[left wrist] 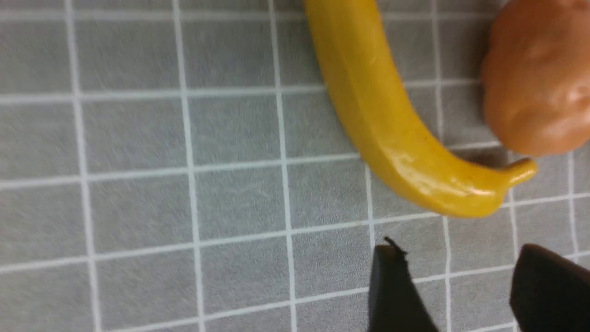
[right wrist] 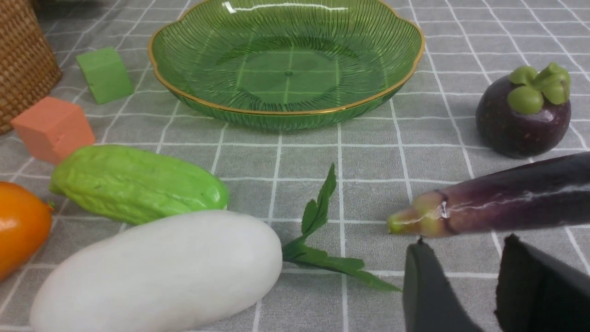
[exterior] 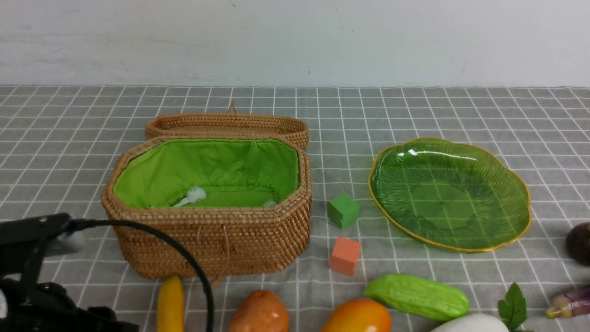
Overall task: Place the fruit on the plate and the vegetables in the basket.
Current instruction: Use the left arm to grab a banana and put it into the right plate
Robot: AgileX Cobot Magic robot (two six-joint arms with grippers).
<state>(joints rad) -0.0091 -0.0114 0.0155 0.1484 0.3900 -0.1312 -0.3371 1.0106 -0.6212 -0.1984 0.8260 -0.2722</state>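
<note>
Currently all produce lies on the grey gridded worktop point(exterior: 69, 138), outside both basket and plate. Basket point(exterior: 212, 240) sits left of centre with its lid point(exterior: 230, 124) folded back behind it and the green lining exposed. Plate point(exterior: 461, 250) sits to its right, well apart. Green cube point(exterior: 343, 210) and orange cube point(exterior: 345, 256) lie between the two, the orange one nearer the robot. Front row, left to right: banana point(exterior: 170, 302) just before the basket's front wall, potato point(exterior: 259, 313), mango point(exterior: 356, 317), gourd point(exterior: 417, 296), white piece point(exterior: 470, 323) with its leaves, eggplant point(exterior: 569, 302) at the right edge. Mangosteen point(exterior: 580, 242) lies beyond the eggplant, right of the plate. Left gripper point(left wrist: 461, 249): jaws moderately parted with nothing between them, over bare cloth just short of the banana's narrow end. The potato lies close beside that end; contact not resolvable. Right gripper point(right wrist: 465, 244): jaws narrowly parted, holding nothing, tips just short of the eggplant's green-tipped stem end and not touching it. Gourd and white piece overlap in the right wrist view; contact not resolvable.
</note>
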